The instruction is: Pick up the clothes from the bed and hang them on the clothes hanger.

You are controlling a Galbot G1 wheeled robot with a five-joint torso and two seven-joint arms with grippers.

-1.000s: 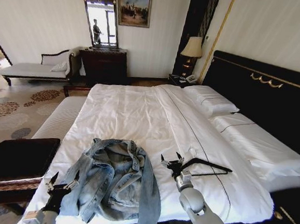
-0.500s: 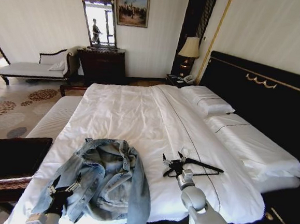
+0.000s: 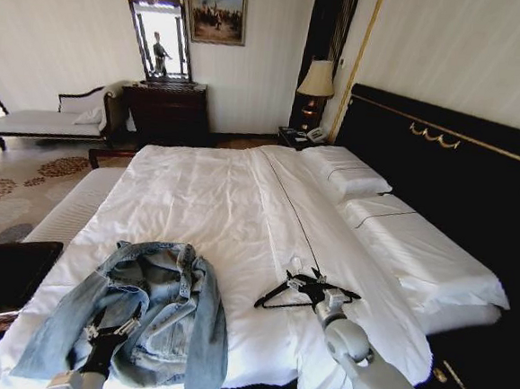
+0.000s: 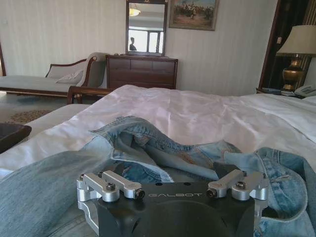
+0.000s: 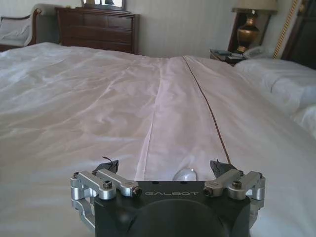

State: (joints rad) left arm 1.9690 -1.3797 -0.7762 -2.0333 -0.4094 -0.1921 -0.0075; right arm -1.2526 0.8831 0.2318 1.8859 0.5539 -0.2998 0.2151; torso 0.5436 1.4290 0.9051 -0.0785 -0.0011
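The clothes, a light-blue denim jacket [image 3: 157, 299], lie crumpled on the bed's white duvet [image 3: 214, 200] near the foot. My left gripper [image 3: 111, 327] hovers open over the jacket's near part; in the left wrist view the jacket [image 4: 163, 148] lies just ahead of the left gripper [image 4: 170, 174]. The black clothes hanger [image 3: 275, 295] lies flat on the duvet to the jacket's right. My right gripper [image 3: 312, 281] is open just above the hanger's middle. In the right wrist view a small clear piece at the hanger's hook end [image 5: 185, 174] peeks out ahead of the right gripper [image 5: 163, 168].
A tall black headboard [image 3: 443, 164] and white pillows [image 3: 347, 174] line the right side. A dark bench [image 3: 6, 274] stands at the left of the bed's foot. Farther off are a dresser [image 3: 163, 110], a chaise longue [image 3: 41, 119] and a lamp [image 3: 317, 80].
The whole view has shifted, so the jacket and hanger sit farther left in the picture. The left gripper is now over the jacket's middle and the right gripper over the hanger's middle.
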